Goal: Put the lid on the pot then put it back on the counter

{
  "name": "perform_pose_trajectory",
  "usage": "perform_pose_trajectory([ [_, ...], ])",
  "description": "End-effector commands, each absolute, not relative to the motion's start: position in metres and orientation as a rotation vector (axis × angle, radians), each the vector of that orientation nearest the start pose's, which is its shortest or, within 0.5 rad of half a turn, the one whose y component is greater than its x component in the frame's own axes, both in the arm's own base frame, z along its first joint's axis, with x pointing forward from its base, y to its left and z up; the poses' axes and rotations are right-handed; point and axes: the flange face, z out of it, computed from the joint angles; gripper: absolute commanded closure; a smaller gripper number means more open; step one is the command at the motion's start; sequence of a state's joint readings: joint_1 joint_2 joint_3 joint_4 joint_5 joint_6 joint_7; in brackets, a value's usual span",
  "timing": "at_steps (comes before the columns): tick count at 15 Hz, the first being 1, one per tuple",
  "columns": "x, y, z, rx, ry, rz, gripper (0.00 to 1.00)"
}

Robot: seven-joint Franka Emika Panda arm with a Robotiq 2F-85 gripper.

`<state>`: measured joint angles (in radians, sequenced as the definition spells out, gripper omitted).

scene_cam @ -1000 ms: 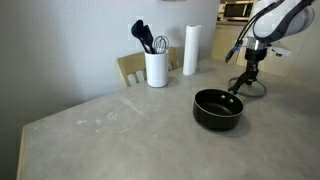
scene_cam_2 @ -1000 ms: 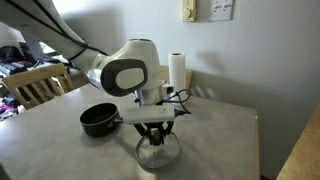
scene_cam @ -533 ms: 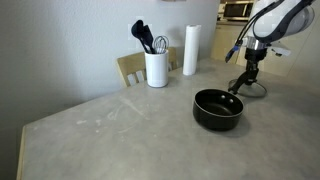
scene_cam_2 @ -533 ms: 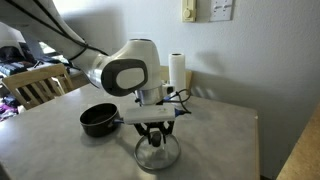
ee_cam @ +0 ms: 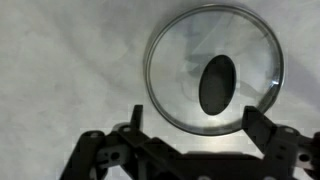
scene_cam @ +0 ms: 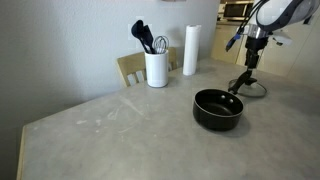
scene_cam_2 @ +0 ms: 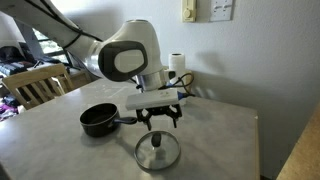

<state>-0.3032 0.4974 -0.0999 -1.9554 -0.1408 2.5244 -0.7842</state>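
Note:
The clear glass lid [ee_cam: 212, 68] with its dark knob lies flat on the grey counter [scene_cam: 110, 130]; it shows in both exterior views, lid [scene_cam_2: 157, 150], lid [scene_cam: 254, 88]. My gripper [scene_cam_2: 159, 120] hovers above it, open, with nothing between its fingers; in the wrist view the gripper [ee_cam: 195, 122] spans wide over the lid's near rim. The black pot [scene_cam: 217, 108] stands uncovered beside the lid, its handle pointing toward it; pot [scene_cam_2: 99, 119].
A white utensil holder [scene_cam: 156, 67] with dark utensils and a white paper-towel roll [scene_cam: 191, 50] stand at the counter's back by the wall. A wooden chair [scene_cam: 130, 68] sits behind the counter. The counter [scene_cam_2: 200, 170] edge runs well away from the lid.
The gripper opened, let go of the lid's knob and rose straight up. The lid stays flat on the counter; the pot has not moved.

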Motion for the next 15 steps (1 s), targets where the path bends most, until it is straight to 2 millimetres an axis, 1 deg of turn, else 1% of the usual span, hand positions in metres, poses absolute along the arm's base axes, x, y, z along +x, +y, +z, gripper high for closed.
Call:
perform_pose_trajectory([
  [1,0.576,-0.242,0.26,-3.246,-0.832,-0.021,0.0],
  [5,0.578,-0.237,0.291,-3.304,-0.838,-0.055,0.0],
  [7,0.579,-0.233,0.303,-3.329,-0.827,-0.064,0.0],
  [10,0.581,-0.226,0.316,-3.353,-0.788,-0.052,0.0],
  [11,0.589,-0.23,0.308,-3.336,-0.806,-0.081,0.0],
  [12,0.59,-0.229,0.311,-3.339,-0.803,-0.086,0.0],
  [15,0.59,-0.228,0.309,-3.337,-0.804,-0.083,0.0],
])
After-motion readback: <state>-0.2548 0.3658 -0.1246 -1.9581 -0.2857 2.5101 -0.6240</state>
